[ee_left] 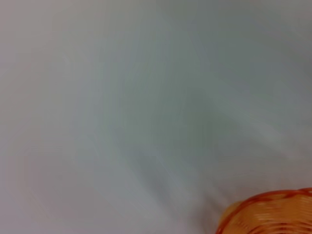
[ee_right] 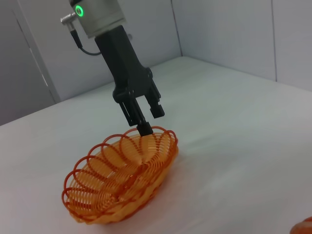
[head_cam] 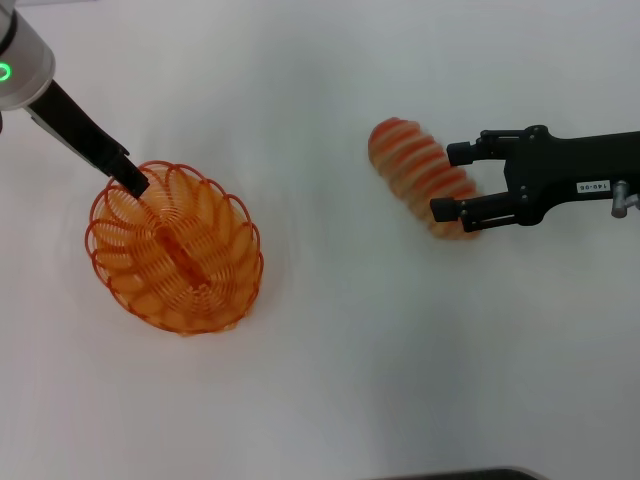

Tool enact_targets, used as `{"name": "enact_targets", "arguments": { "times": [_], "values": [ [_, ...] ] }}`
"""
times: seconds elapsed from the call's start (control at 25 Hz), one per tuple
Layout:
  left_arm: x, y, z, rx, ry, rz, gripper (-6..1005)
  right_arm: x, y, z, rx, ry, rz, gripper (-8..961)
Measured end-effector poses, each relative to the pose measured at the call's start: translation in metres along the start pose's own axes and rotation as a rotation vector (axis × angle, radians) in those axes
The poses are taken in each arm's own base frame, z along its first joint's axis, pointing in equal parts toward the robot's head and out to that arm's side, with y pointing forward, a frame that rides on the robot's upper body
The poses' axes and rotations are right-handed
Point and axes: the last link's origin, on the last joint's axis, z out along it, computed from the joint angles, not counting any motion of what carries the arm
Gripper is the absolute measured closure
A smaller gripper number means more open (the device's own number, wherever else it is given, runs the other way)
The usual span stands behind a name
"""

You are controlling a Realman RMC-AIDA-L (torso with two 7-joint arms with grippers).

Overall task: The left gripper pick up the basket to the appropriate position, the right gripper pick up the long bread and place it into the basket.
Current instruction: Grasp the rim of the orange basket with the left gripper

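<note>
Head view: black left pincer (head_cam: 133, 182) open at looped rim of oval orange wire basket (head_cam: 176, 250), frame left, on white worktop (head_cam: 400, 360). Black labelled right pincer (head_cam: 451, 182) spreading wide, hovering above one end of striped orange-tan ridged long bread (head_cam: 420, 172), upper right.

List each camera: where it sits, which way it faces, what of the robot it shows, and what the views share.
Head view: above, looking down at the white table; shows the left gripper on the basket rim and the right gripper open above the long bread.
Left wrist view: looks at table and a basket edge; no robot parts.
Right wrist view: low, facing across at the left gripper and basket.
Shared: the basket, in all three views.
</note>
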Motion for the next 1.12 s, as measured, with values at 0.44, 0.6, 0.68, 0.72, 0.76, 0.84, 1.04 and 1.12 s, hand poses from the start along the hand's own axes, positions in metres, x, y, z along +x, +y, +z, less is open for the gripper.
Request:
{"name": "enact_targets", "arguments": {
  "times": [0.44,0.6,0.68,0.72,0.76,0.84,1.04,1.12],
  "values": [
    [-0.004,-0.001,0.019,0.000,-0.011,-0.012,297,0.003,0.001,-0.001,0.003,0.000,0.007,57],
    [-0.006,0.000,0.022,-0.003,-0.016,-0.016,298,0.003,0.000,0.000,0.008,0.002,0.008,57],
    [-0.006,0.000,0.023,-0.005,-0.017,-0.016,298,0.004,0.000,0.000,0.011,0.002,0.008,57],
    [-0.006,0.000,0.024,-0.005,-0.018,-0.017,303,0.004,0.000,0.000,0.013,0.003,0.008,57],
    [-0.006,0.001,0.024,-0.006,-0.018,-0.017,307,0.004,-0.001,0.000,0.014,0.003,0.008,58],
    [-0.006,0.001,0.024,-0.006,-0.019,-0.016,316,0.004,-0.001,0.000,0.019,0.005,0.007,58],
    [-0.007,0.001,0.025,-0.005,-0.018,-0.018,339,0.004,-0.002,0.001,0.019,0.016,0.005,58],
    [-0.007,0.001,0.026,-0.006,-0.016,-0.020,429,0.004,-0.002,0.001,0.019,0.017,0.004,58]
  ]
}}
